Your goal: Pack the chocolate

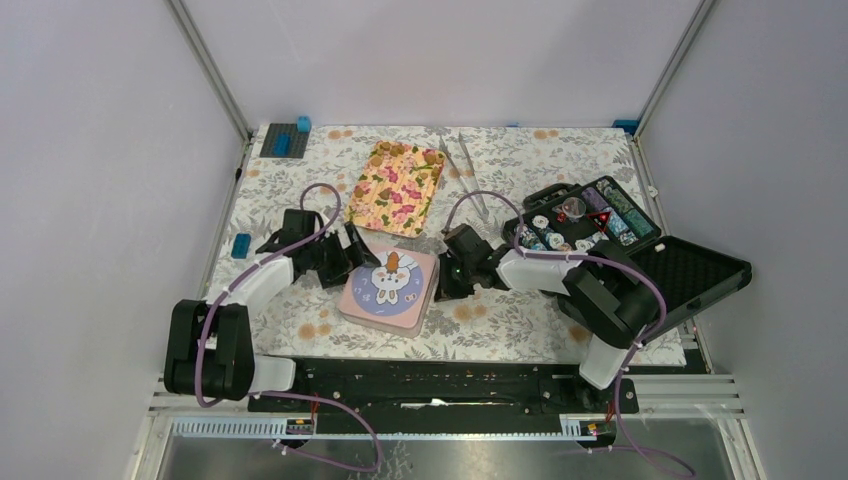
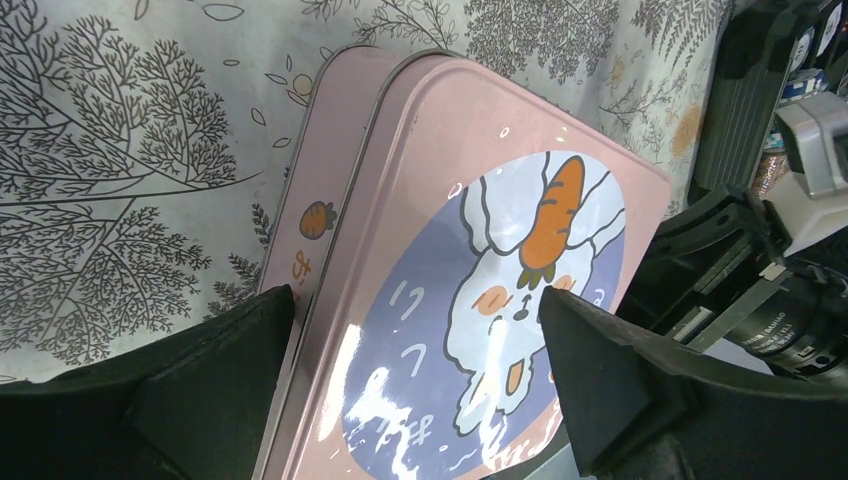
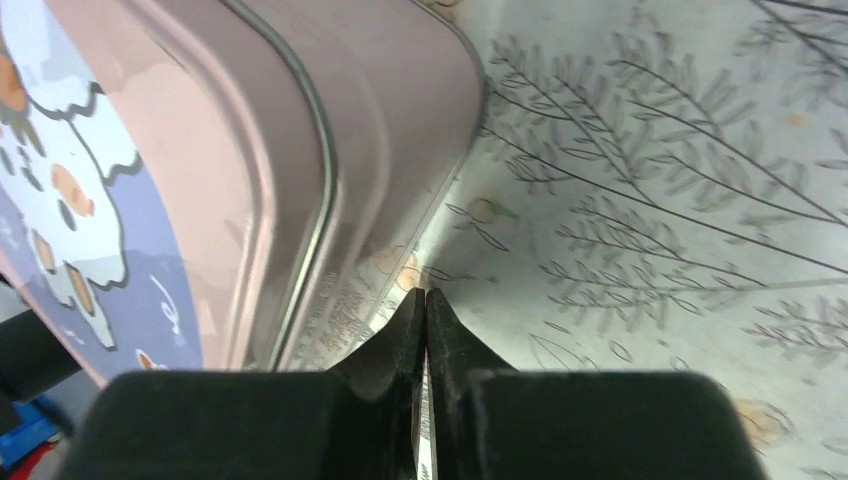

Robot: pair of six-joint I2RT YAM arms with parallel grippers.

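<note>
On the table's near middle, pink rabbit-print tin [image 1: 390, 287], lid on. Just left of it, left gripper [image 1: 352, 252], jaws spread wide, holding nothing. Just right of it, right gripper [image 1: 447, 280], jaws pressed together, empty, tips low beside the tin's side wall. Beyond the tin, chocolate [image 1: 392, 153] lumps lying on a flowered tray [image 1: 382, 227]. Farther right, open black case [image 1: 700, 265] of striped chips.
</note>
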